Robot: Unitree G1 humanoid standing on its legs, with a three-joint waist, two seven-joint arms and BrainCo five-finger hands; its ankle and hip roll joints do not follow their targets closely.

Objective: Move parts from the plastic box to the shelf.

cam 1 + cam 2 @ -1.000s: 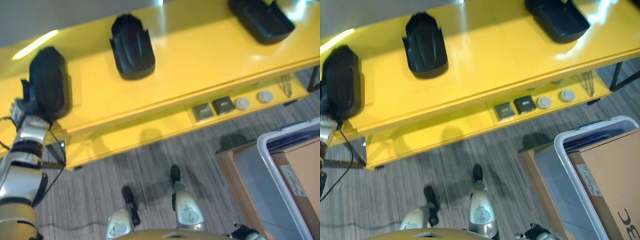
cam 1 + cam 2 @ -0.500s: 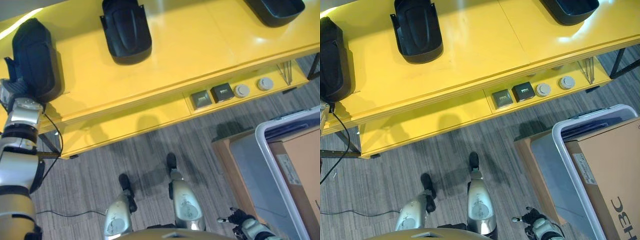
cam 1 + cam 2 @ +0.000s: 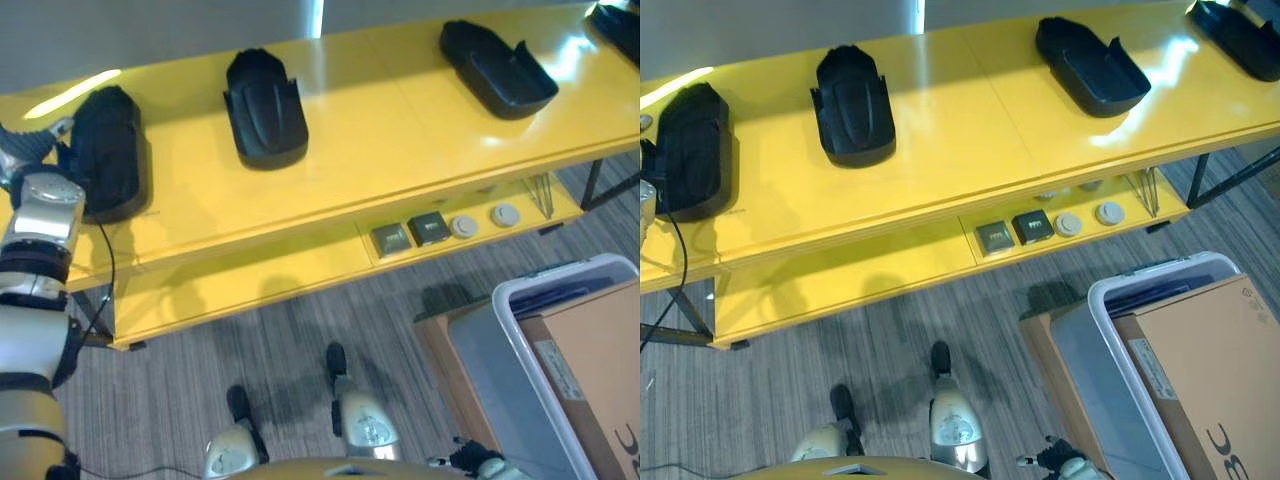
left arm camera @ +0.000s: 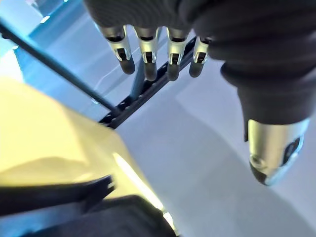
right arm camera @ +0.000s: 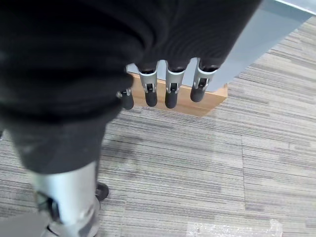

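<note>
While four black parts were seen along the yellow shelf (image 3: 400, 130), the left hand (image 3: 25, 150) was held at nine o'clock beside the leftmost part (image 3: 108, 165), fingers (image 4: 148, 54) straight, slightly apart, gripping nothing. At five o'clock, the plastic box (image 3: 1110, 330) was seen on the floor with a cardboard carton (image 3: 1215, 380) in it. The right hand (image 5: 163, 84) was hung near it, fingers relaxed, empty.

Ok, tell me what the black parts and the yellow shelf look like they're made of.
Black parts: probably moulded plastic, matt, with ribbed contours and soft highlights. Yellow shelf: glossy, likely painted or laminated board or metal; it mirrors the ceiling lights, and which one cannot be told.
</note>
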